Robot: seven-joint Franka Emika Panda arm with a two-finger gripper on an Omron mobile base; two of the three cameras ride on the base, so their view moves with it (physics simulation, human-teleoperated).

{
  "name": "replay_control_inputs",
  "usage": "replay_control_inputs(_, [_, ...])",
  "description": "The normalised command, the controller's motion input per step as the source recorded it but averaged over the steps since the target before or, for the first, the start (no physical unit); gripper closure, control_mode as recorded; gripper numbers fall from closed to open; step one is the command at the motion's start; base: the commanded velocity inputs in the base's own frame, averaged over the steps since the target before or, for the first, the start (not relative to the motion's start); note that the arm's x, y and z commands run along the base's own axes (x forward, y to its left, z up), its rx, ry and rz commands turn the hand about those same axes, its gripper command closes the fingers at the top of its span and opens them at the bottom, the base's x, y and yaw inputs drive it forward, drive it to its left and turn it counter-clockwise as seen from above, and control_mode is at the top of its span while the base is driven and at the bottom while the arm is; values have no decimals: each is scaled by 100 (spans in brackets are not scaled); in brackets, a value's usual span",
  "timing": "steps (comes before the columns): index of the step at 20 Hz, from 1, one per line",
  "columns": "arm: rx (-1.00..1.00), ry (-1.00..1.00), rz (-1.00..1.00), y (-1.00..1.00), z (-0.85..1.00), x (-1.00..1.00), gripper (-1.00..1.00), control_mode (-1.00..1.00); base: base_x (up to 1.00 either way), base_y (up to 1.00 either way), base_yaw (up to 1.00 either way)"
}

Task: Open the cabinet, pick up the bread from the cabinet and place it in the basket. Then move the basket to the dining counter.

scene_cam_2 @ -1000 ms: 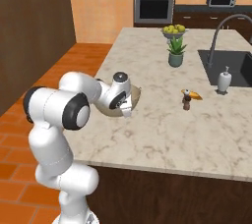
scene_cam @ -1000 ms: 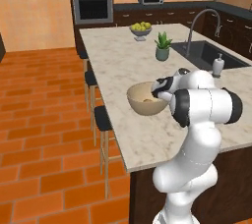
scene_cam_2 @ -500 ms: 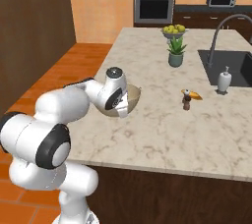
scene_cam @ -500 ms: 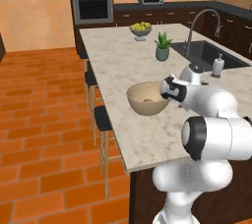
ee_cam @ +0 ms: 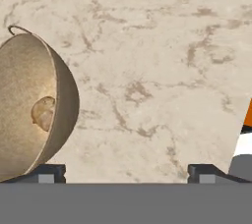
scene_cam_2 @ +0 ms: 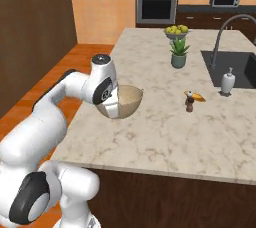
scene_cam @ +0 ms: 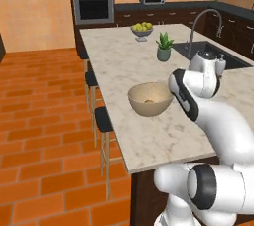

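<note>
You have the round tan-beige bowl-shaped basket (scene_cam: 150,99) standing upright on the long pale beige marble-like counter (scene_cam: 149,141), toward its left edge above the black round stools (scene_cam: 103,118). That is the dining counter the task names, so the basket's place reads as its final one. The small round tan-brown bread roll (ee_cam: 43,113) lies inside it, against the inner wall near the bottom; you can also make it out as a small tan lump in the left base view. With the roll in the basket and the basket on this counter, you can judge the task as good as done.

Your end effector (ee_cam: 125,171) has its 2 dark fingertips (ee_cam: 45,172) spread wide, near their widest, with bare marble showing between them. It pinches nothing. In the hand view the basket sits off to the left of the gap, its rim just beside the left fingertip, and you cannot tell from these pictures whether that tip touches the wall. In the right base view the white hand is close against the basket's near-left side.

Farther along the counter stand a small green potted plant (scene_cam_2: 179,54), a bowl of yellow fruit (scene_cam_2: 176,32), and a small orange and dark figurine (scene_cam_2: 190,100), all well apart from the basket. If you pull away, mind the basket wall beside that left tip.
</note>
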Motion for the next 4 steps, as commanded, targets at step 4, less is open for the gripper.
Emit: replay_control_inputs(4, [0, 16, 0, 14, 70, -100, -100, -100, 0, 0, 0])
